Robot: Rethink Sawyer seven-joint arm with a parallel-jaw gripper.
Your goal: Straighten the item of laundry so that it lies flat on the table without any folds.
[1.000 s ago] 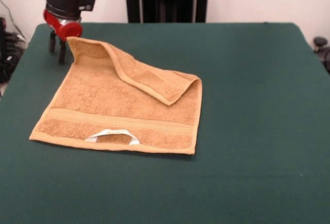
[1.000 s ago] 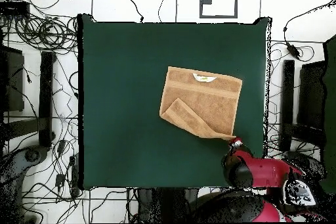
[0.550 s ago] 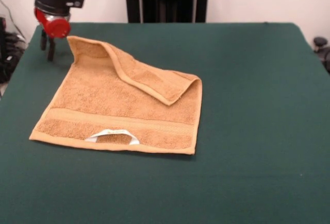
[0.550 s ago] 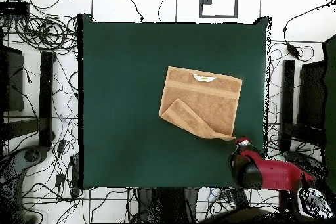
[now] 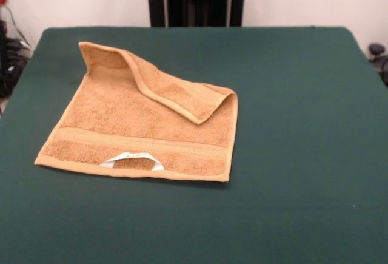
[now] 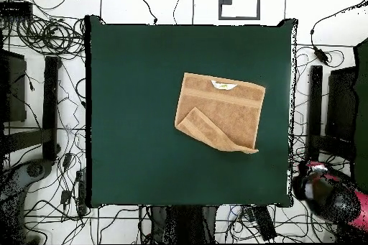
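Observation:
The item of laundry (image 5: 130, 127) is an orange-tan towel lying left of the middle of the green table (image 5: 291, 124). Its far edge is folded over into a flap (image 5: 176, 91) whose tip points toward the near right, and the corner at the far left stands slightly raised. A white label (image 5: 131, 158) loops at the near hem. From above, the towel (image 6: 228, 105) shows the flap (image 6: 205, 131) along its lower left edge. The gripper (image 6: 310, 187) at the end of the red and black arm hangs off the table, beyond its lower right corner, apart from the towel.
Black stands (image 6: 315, 109) flank the table on both sides, with tangled cables (image 6: 50, 37) on the white floor around it. A dark pedestal column (image 5: 197, 0) rises behind the far edge. The towel is ringed by bare green felt on all sides.
The arm has drawn away from the towel's raised far-left corner, leaving the front view and moving off the table in the overhead view. The towel has not shifted.

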